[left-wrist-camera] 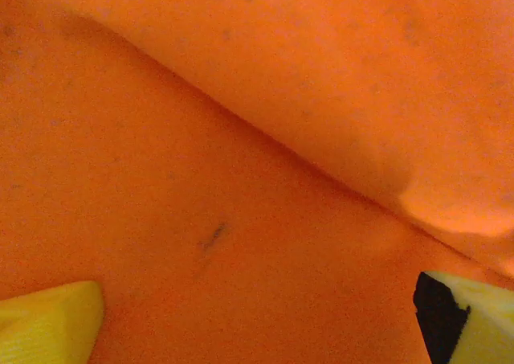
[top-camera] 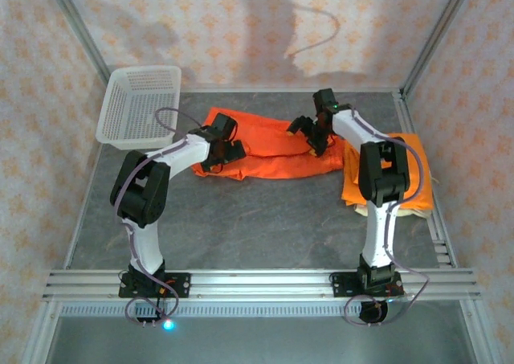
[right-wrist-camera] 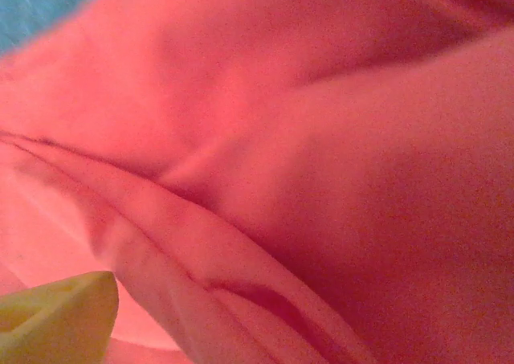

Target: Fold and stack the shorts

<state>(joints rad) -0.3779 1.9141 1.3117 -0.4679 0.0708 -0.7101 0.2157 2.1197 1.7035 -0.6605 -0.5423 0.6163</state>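
On the grey table (top-camera: 257, 219), orange shorts (top-camera: 273, 151), long axis left-to-right.

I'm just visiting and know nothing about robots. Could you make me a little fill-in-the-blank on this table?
The shorts spread out mid-table are ___.
The white mesh basket sits at the far ___ corner.
The folded orange shorts at the right lie upon a ___ pair.
Missing: orange; left; beige.

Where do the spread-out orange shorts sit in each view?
Top external: orange shorts mid-table, left gripper and right gripper near its ends.
Left wrist: orange shorts across the frame, above both fingertips.
Right wrist: reddish-looking, above one fingertip.
Shared landmark: the cloth's fold ridge.
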